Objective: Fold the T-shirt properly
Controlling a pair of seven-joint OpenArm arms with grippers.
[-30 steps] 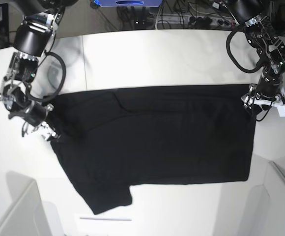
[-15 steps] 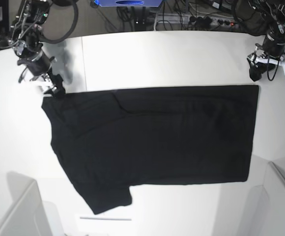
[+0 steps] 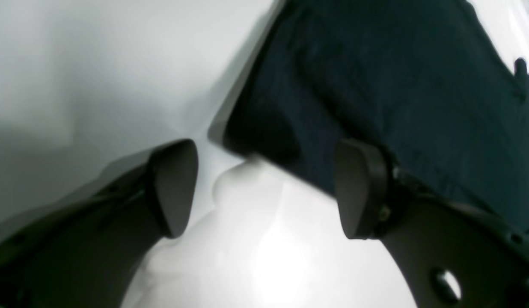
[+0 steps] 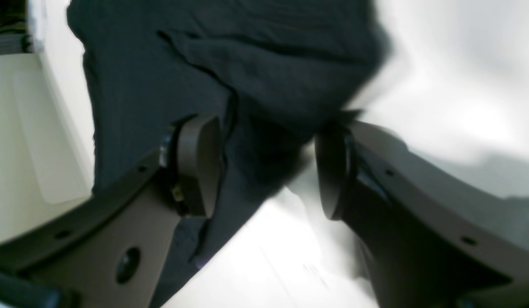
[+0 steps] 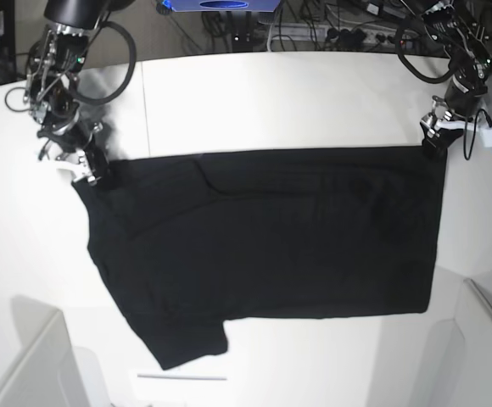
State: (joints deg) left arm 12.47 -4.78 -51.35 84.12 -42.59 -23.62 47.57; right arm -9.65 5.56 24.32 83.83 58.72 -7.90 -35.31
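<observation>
The large black cloth T-shirt (image 5: pixel 263 246) lies flat on the white table (image 5: pixel 271 102), folded in half lengthwise, with both grippers' fingers (image 3: pixel 174 188) spread and holding nothing at its upper corners.

T-shirt (image 5: pixel 263 246) folded in half on table (image 5: pixel 297 102), filling middle of base view. One sleeve juts toward near edge, lower left. Right gripper (image 5: pixel 83 168) at shirt's far left corner; left gripper (image 5: pixel 433 141) at far right corner. Cables and power strip (image 5: pixel 348 34) behind table. Bin wall (image 5: pixel 34 365) at near left corner.
</observation>
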